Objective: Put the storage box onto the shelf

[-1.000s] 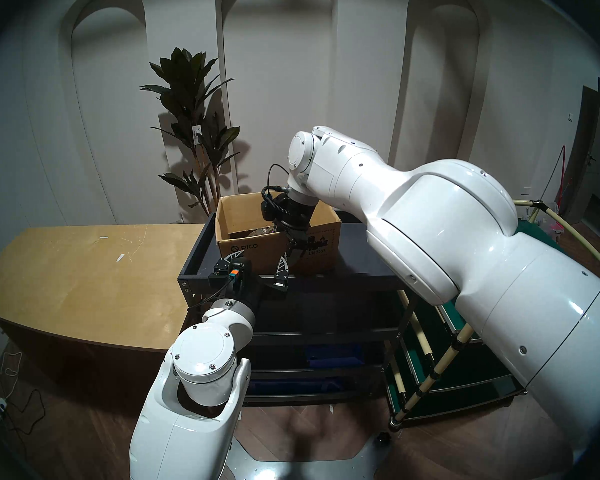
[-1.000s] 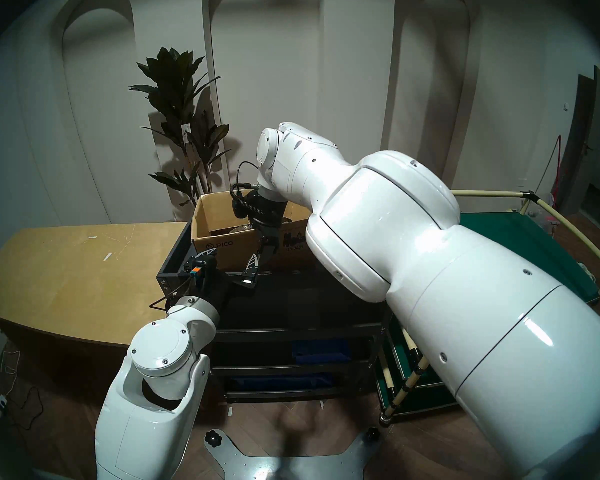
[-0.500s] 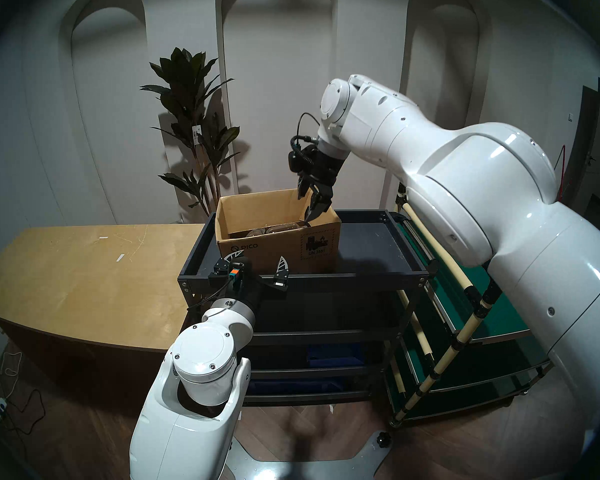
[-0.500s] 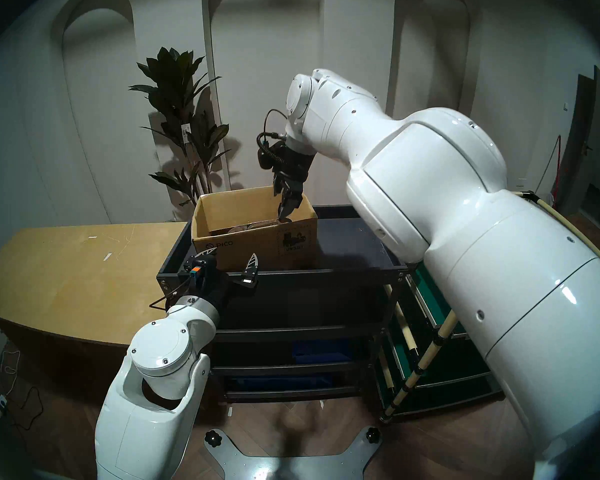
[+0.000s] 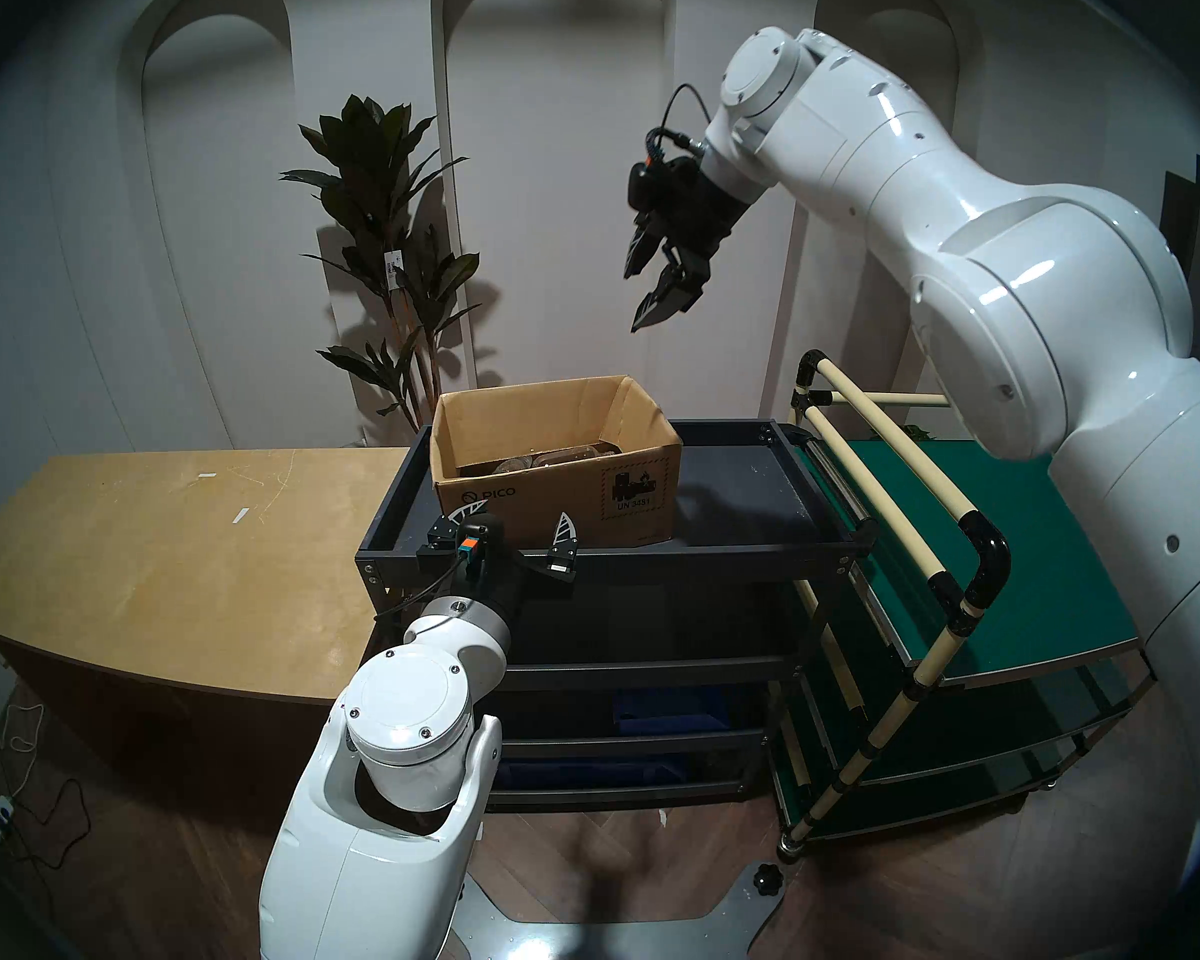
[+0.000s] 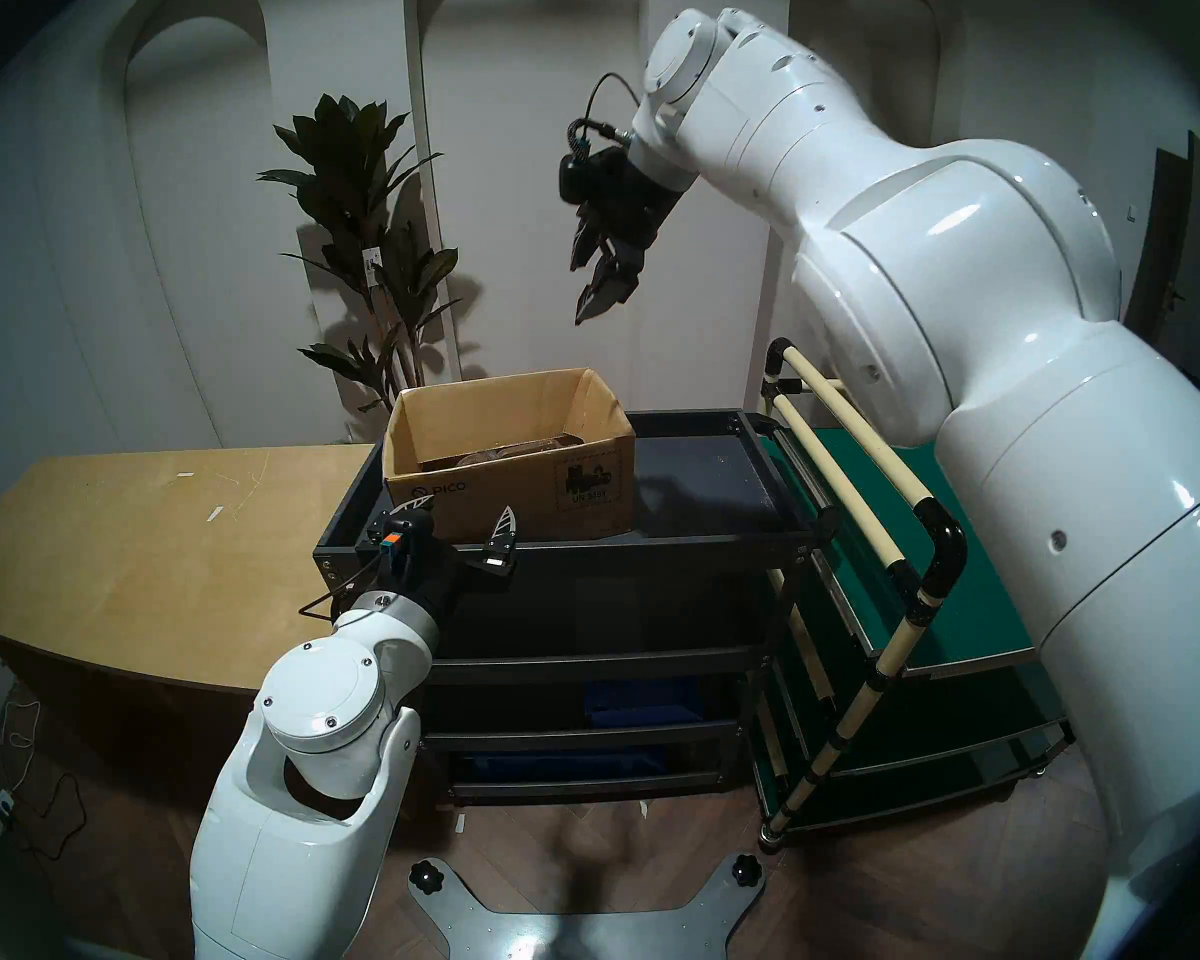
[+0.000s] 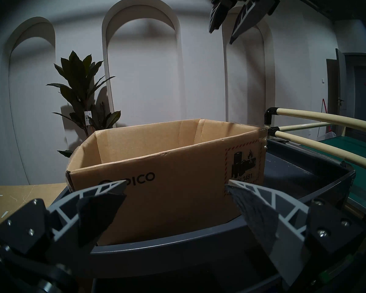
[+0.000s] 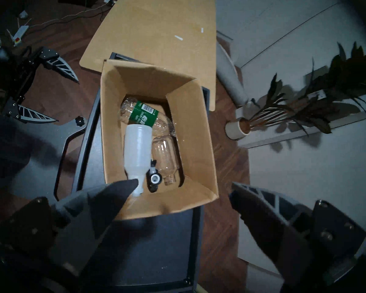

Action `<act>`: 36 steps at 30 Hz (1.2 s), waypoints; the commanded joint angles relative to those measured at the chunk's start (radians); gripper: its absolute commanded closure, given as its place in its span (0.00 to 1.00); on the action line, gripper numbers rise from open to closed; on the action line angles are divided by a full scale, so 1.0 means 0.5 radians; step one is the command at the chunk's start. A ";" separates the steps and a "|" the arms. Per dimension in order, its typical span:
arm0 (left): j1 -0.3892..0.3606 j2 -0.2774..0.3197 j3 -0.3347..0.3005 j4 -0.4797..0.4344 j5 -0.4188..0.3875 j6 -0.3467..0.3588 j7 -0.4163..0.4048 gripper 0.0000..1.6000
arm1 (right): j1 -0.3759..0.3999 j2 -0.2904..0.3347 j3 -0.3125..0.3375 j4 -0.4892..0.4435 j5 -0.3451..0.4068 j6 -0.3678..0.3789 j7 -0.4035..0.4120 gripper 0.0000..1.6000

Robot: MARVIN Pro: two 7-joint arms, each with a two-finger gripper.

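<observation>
The cardboard PICO box (image 5: 556, 467) sits at mid-frame on the black rack's (image 5: 756, 553) rimmed top, with a wooden counter (image 5: 168, 557) at its left. The left gripper (image 5: 507, 526), jaws wide and empty, hangs before it; the right gripper (image 5: 642, 293), upper frame, has its jaws parted and empty.

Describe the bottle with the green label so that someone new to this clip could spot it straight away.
Find the black shelf in the middle of the room; a brown cardboard box marked PICO sits on its top tray. Look down into the box: three bottles lie at the bottom. The one you want is the crumpled clear bottle at the end nearer the wooden table, the only one with a green label.
</observation>
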 commanded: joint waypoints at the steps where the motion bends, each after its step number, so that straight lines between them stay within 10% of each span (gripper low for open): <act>1: -0.020 -0.004 -0.001 -0.032 0.000 -0.010 0.000 0.00 | 0.093 0.227 0.102 0.020 0.049 0.036 -0.044 0.00; 36: -0.018 -0.005 -0.001 0.001 0.003 -0.008 0.001 0.00 | 0.033 0.715 0.492 0.253 0.277 0.014 -0.276 0.00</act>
